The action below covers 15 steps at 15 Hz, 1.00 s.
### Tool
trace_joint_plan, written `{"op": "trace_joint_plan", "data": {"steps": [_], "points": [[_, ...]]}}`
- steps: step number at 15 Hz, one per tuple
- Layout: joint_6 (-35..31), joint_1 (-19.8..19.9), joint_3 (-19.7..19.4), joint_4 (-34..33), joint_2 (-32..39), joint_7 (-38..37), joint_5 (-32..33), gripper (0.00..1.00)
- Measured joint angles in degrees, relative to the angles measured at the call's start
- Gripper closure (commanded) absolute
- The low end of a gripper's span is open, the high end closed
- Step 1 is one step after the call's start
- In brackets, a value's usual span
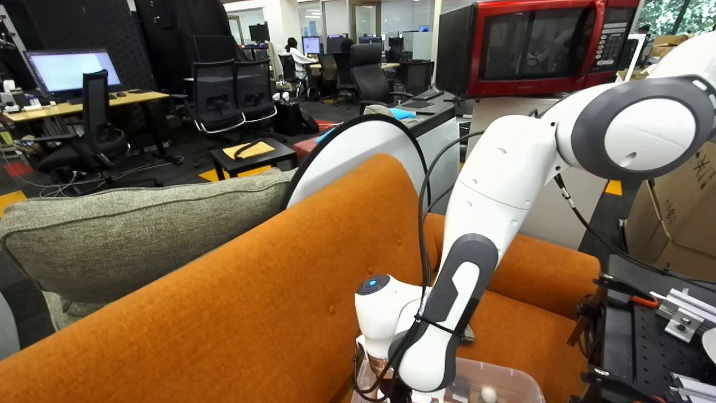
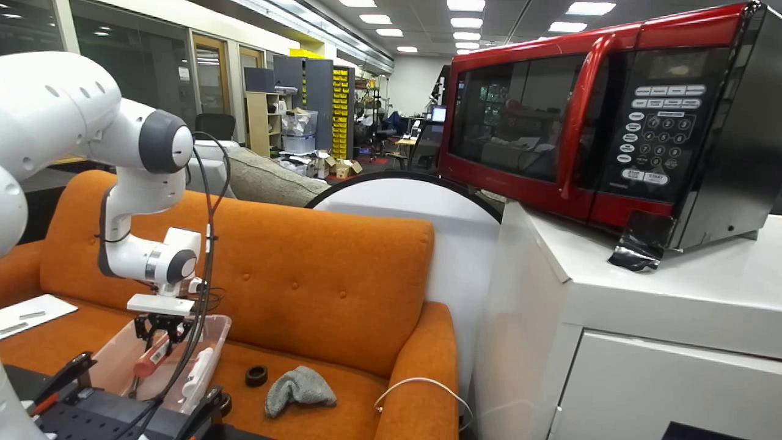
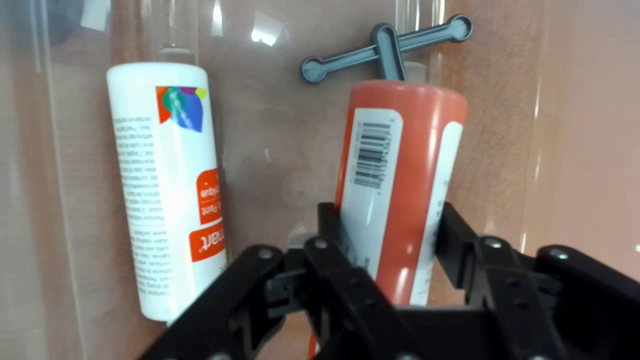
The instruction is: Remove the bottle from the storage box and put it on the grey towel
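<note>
An orange-red bottle with white labels (image 3: 395, 190) lies between the fingers of my gripper (image 3: 390, 235) in the wrist view, with a pad against each side. In an exterior view the bottle (image 2: 149, 362) is tilted in the gripper (image 2: 160, 342), inside the clear storage box (image 2: 221, 333). The box also shows at the bottom of an exterior view (image 1: 503, 372), where the arm hides the bottle. The bottle's lower part is hidden behind the fingers in the wrist view. The grey towel (image 2: 299, 391) lies crumpled on the orange sofa, to the right of the box.
A white paint bottle (image 3: 165, 190) and a grey plastic piece (image 3: 387, 47) lie in the box. A black ring (image 2: 256, 376) sits between box and towel. Black cables (image 2: 204, 269) hang from the arm. A black bench (image 2: 122, 418) stands before the box.
</note>
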<state>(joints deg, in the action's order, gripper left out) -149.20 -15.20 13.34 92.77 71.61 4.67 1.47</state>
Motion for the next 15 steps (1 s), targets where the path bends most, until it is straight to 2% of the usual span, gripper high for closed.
{"op": "trace_joint_plan", "data": {"steps": [7, 15], "points": [[-8.65, -7.46, -10.56, 11.27, -10.52, -14.42, 0.35, 0.75], [-13.87, -19.87, -24.46, 22.51, -17.79, -31.25, 0.27, 0.75]]}}
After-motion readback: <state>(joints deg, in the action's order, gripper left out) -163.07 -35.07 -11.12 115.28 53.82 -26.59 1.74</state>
